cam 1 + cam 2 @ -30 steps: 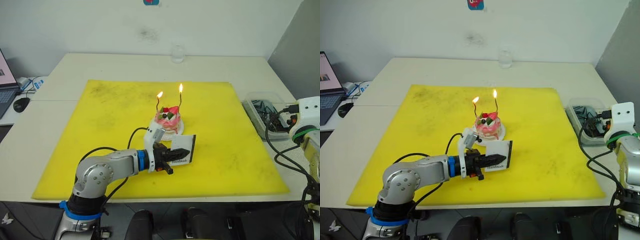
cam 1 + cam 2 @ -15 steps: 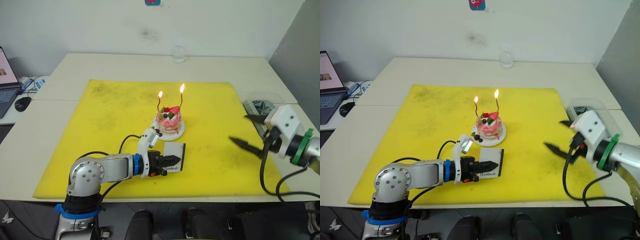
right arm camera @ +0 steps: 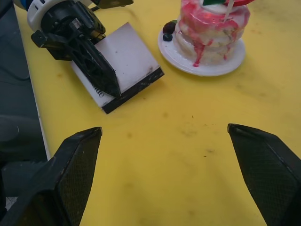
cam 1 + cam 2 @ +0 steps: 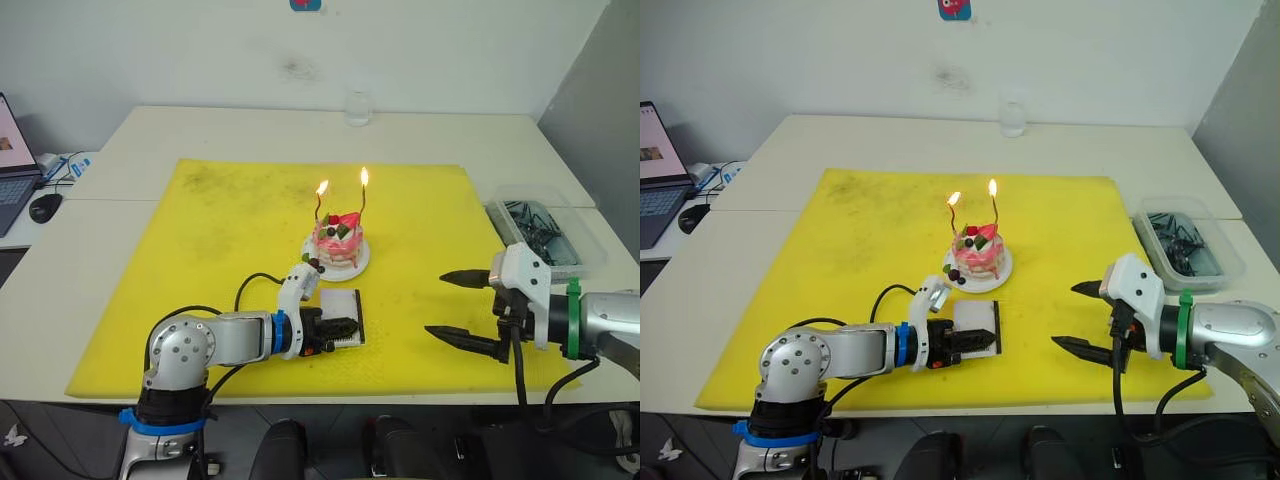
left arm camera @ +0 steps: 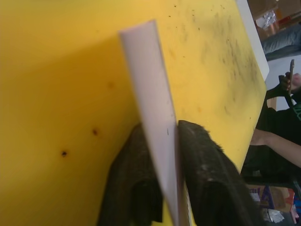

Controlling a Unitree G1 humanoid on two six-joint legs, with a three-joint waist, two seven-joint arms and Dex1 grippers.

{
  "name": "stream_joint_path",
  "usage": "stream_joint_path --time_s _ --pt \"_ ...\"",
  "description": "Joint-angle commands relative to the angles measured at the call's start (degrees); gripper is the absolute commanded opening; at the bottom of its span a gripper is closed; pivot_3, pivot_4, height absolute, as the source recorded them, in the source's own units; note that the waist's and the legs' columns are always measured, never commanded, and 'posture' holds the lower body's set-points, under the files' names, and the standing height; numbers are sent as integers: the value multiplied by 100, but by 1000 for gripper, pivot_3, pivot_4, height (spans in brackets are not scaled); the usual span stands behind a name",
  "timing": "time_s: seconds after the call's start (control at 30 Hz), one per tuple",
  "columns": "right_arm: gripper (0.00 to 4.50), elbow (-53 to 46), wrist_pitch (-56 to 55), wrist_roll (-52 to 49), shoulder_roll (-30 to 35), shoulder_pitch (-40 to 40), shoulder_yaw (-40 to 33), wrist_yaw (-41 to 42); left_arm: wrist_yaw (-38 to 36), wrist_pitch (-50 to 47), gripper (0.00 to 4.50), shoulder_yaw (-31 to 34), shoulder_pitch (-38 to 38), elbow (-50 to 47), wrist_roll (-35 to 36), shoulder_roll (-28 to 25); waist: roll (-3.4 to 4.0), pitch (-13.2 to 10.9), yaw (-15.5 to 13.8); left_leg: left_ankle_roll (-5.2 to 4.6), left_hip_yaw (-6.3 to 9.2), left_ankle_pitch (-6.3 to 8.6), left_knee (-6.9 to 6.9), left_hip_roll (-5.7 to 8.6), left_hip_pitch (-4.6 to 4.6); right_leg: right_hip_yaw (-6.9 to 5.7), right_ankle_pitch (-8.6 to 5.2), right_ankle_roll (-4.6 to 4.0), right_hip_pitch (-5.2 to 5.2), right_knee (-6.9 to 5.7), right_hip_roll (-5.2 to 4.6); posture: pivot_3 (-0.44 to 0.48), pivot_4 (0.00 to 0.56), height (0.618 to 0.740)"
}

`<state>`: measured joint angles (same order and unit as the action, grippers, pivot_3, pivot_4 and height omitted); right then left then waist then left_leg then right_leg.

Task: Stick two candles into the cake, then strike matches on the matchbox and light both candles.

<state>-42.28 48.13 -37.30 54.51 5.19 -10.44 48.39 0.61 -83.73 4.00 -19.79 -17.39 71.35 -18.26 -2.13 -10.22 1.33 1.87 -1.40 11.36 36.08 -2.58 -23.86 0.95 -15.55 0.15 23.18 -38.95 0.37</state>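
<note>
Yellow mat (image 4: 220, 230) covers the table, and the left gripper (image 4: 340, 332) lies low on it, pinching the white matchbox (image 4: 341, 304) between its two black fingers (image 5: 136, 188). The matchbox sits flat, just in front of the cake (image 4: 338, 241), at about 6 o'clock from it. Both candles (image 4: 321, 205) stand in the cake with small flames on top. Over at 4 o'clock from the cake, well apart, the right gripper (image 4: 455, 306) hangs above the mat with its fingers spread wide, holding nothing. Behind it rests a clear box (image 4: 548, 232) of dark bits.
</note>
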Motion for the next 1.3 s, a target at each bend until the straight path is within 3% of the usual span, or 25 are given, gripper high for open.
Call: stream_joint_path --time_s 0.03,0.27,0.53,0.67,0.77,0.8,0.93,1.1,1.17,1.3 --pt "4500 -178 -12 -77 110 22 -91 -21 3 -97 2291 21 -94 -108 10 -62 0 0 0 0 1 0 0 0 0 -1 0 0 0 0 0 0 150 740" --pt "4500 -219 -40 -99 318 -141 -158 100 39 -397 4371 132 -190 -348 483 -289 0 0 13 0 1 0 0 -1 1 -1 0 0 0 -2 0 0 150 740" --pt "4500 -203 -121 -130 479 -163 -234 220 26 -402 4465 301 -123 -827 1260 -1333 -1 -1 18 1 7 0 -2 -6 2 -4 -1 -2 2 -2 -1 0 150 740" --pt "4500 -58 -237 -84 654 -108 -437 418 -302 -208 4465 638 -2 -1220 1877 -2484 -7 -6 16 1 6 1 -4 -11 1 -3 -1 -3 6 -1 -9 0 150 740" --pt "4500 146 -422 2 861 -127 -688 676 -954 -81 4465 1075 132 -1389 1802 -3414 -8 -7 9 1 3 1 -5 -10 0 -6 -6 -11 6 1 -31 0 150 740" --pt "4500 253 -457 -8 928 -115 -816 771 -1332 41 4465 1253 218 -1452 1570 -3696 -7 -8 8 1 0 1 -5 -6 1 -4 -6 -11 6 3 -35 0 150 740" --pt "4500 708 -710 39 1110 29 -1192 1062 -3078 1876 4465 1346 975 -1721 -711 -4701 -8 -9 -6 1 -11 1 -5 1 1 -1 -22 -39 4 13 -49 0 150 740" --pt "4500 1372 -1260 325 1406 146 -1476 1519 -3998 4534 4465 1285 1676 -714 -3260 -4926 -2 -14 -47 1 -12 1 -13 -2 2 -6 -32 -58 9 14 -54 0 150 740" --pt "4500 1563 -1434 407 1509 161 -1541 1691 -4426 5210 4465 1390 1853 -329 -3688 -4854 -1 -14 -49 0 -14 2 -19 -5 2 -6 -36 -64 12 13 -54 0 150 740" --pt "4500 1832 -1652 496 1638 185 -1625 1959 -5013 5657 4465 1628 2080 35 -3958 -4800 -1 -15 -52 -5 -26 9 -26 -9 -7 -6 -42 -70 20 20 -59 0 150 740"
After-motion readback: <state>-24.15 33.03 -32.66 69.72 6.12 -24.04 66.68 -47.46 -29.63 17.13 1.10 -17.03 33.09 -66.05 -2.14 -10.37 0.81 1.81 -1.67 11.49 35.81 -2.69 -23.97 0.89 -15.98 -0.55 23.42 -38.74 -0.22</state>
